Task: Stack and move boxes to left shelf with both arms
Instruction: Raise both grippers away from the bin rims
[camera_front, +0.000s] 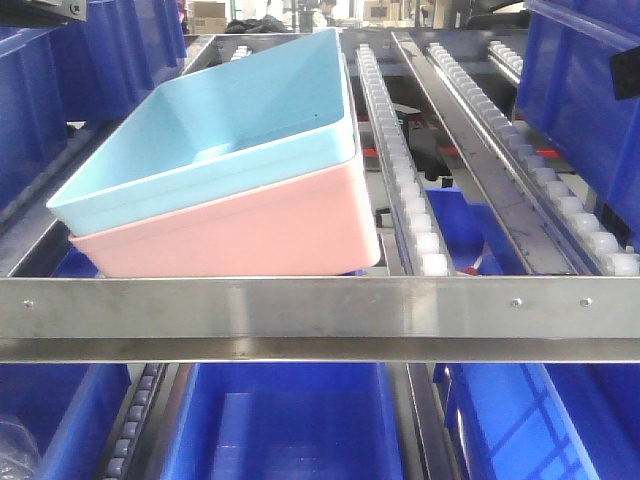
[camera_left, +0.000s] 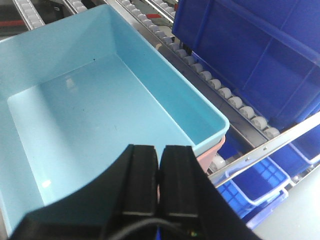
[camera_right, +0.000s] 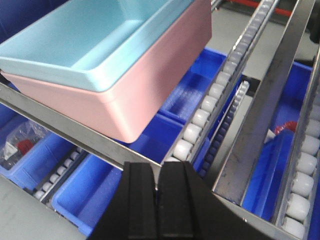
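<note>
The blue box (camera_front: 215, 120) sits nested in the pink box (camera_front: 250, 235) on the shelf (camera_front: 320, 305) rollers behind the near rail. Both the left gripper (camera_left: 158, 167) and right gripper (camera_right: 158, 182) have their fingers pressed together, holding nothing; the task looks essentially done.

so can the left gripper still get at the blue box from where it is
Probably yes. The left gripper, jaws shut, hangs well away from the blue box, which sits nested in the pink box on the shelf. Nothing lies between them; it would need to open first.
</note>
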